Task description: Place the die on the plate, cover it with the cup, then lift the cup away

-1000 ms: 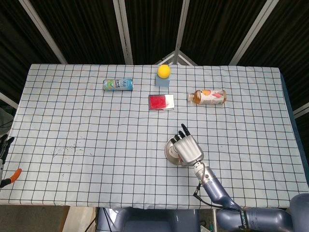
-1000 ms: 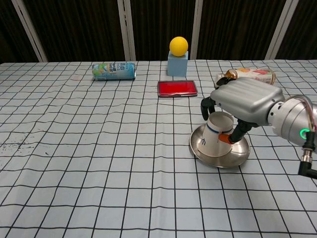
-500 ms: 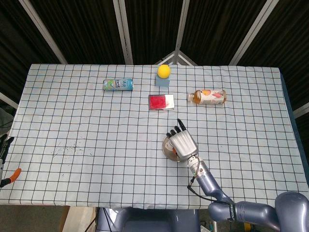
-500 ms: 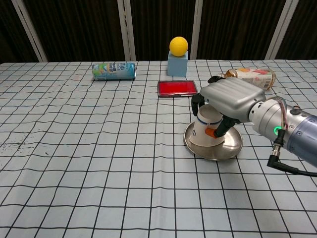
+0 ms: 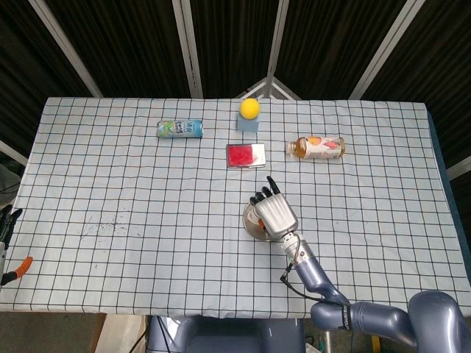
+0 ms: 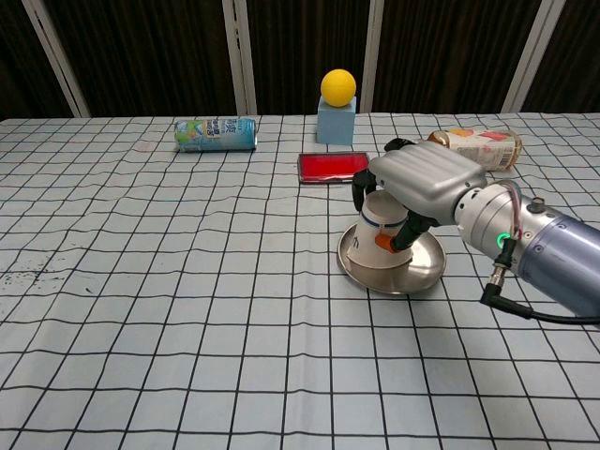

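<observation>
- Our right hand (image 6: pixel 417 183) grips the upturned paper cup (image 6: pixel 377 238) from above, fingers wrapped round its upper part.
- The cup sits mouth-down and tilted on the metal plate (image 6: pixel 422 272), toward the plate's left rim.
- The plate lies on the table (image 6: pixel 187 281), right of centre and nearer the front edge than the back.
- We cannot see the die.
- Our left hand is in sight at the far left.

The right hand (image 5: pixel 273 215) lies over the plate (image 5: pixel 250 223) on the checked worktop (image 5: pixel 110 198). Behind it sit a red tray (image 5: pixel 246 156), a bottle (image 5: pixel 316 147) and a can (image 5: pixel 179 129).
</observation>
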### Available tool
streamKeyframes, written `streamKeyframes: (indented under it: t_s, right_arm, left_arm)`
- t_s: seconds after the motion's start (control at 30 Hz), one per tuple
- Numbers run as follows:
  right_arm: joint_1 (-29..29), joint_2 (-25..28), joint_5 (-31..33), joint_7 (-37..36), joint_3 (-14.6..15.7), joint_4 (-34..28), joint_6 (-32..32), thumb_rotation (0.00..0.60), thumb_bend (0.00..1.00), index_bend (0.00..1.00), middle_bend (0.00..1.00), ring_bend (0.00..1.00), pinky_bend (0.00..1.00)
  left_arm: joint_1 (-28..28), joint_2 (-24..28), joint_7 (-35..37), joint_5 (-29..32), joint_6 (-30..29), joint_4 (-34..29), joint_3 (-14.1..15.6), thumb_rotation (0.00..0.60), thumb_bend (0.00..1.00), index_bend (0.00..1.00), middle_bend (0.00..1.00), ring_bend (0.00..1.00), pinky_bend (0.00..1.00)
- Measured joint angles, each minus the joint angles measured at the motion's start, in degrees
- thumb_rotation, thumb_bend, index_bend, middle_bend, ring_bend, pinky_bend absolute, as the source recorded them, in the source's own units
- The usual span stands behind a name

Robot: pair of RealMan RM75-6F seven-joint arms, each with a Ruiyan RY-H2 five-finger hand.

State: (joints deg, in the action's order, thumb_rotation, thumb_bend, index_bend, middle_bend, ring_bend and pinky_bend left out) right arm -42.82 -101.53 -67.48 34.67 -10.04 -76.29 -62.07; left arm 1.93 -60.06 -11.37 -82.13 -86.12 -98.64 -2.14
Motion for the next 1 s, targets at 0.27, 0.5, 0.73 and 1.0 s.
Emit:
streamKeyframes:
  t_s: [0.27, 0.5, 0.73, 1.0]
  right_arm:
    - [-1.2, -2.6, 0.0, -1.3, -0.9, 5.0, 1.2, 0.600, 0.40, 0.56, 0.48, 0.26, 0.06]
    - [-1.2, -2.7, -1.1, -4.5, -1.1, 9.2, 1.4, 0.600, 0.40, 0.56, 0.48, 0.26, 0.06]
    - [-0.1, 0.0, -2.4, -5.9, -0.5, 10.0, 0.8, 0.600, 0.40, 0.56, 0.48, 0.26, 0.06]
    - [1.5, 4.0, -2.7, -5.6, 1.7, 5.5, 1.9, 0.600, 0.40, 0.56, 0.48, 0.26, 0.06]
  left_arm:
    - [0.0, 0.0, -0.2, 0.3, 0.2, 0.1, 0.0, 0.600, 0.36, 0.02, 0.00, 0.00, 0.00]
    - [0.1, 0.1, -0.2, 0.5, 0.3, 0.1, 0.0, 0.600, 0.36, 0.02, 0.00, 0.00, 0.00]
    - [0.1, -0.1, -0.7, 0.5, 0.4, -0.1, 0.0, 0.600, 0.36, 0.02, 0.00, 0.00, 0.00]
    - [0.2, -0.2, -1.1, 0.6, 0.5, -0.3, 0.1, 0.600, 0.36, 0.02, 0.00, 0.00, 0.00]
